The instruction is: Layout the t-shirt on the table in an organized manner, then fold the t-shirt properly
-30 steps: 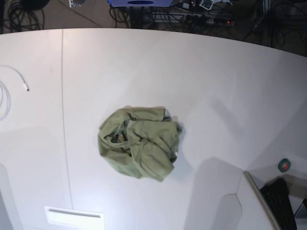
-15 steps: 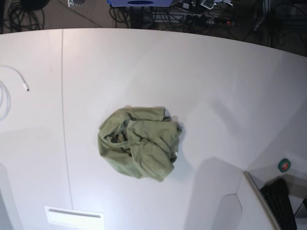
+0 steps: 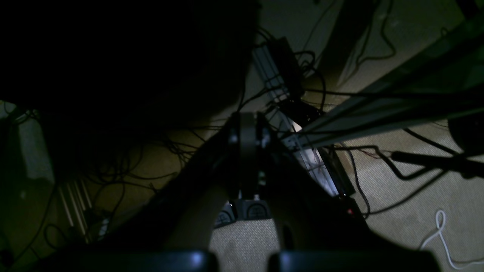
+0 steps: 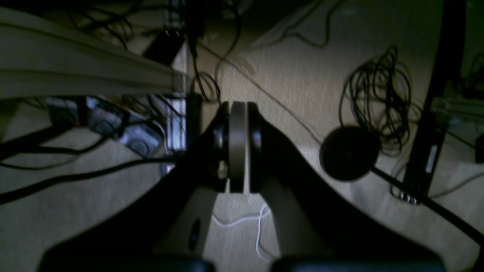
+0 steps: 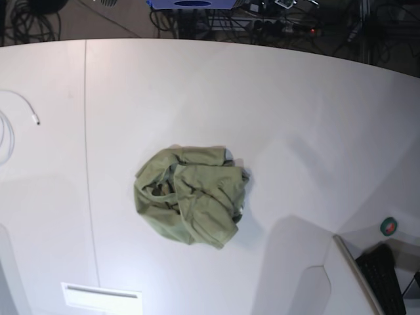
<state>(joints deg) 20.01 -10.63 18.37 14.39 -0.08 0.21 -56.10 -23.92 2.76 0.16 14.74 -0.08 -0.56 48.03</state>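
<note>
The olive-green t-shirt lies crumpled in a loose heap near the middle of the white table in the base view. Only the tips of my grippers show at the top edge of that view. In the left wrist view my left gripper is shut, its fingers pressed together with nothing between them, over a dim floor full of cables. My right gripper in the right wrist view is likewise shut and empty above carpet. Neither wrist view shows the t-shirt or the table top.
A white cable curls at the table's left edge, beside a thin dark seam line. A black keyboard and a green tape roll sit at the lower right. A pale rectangular plate lies near the front edge.
</note>
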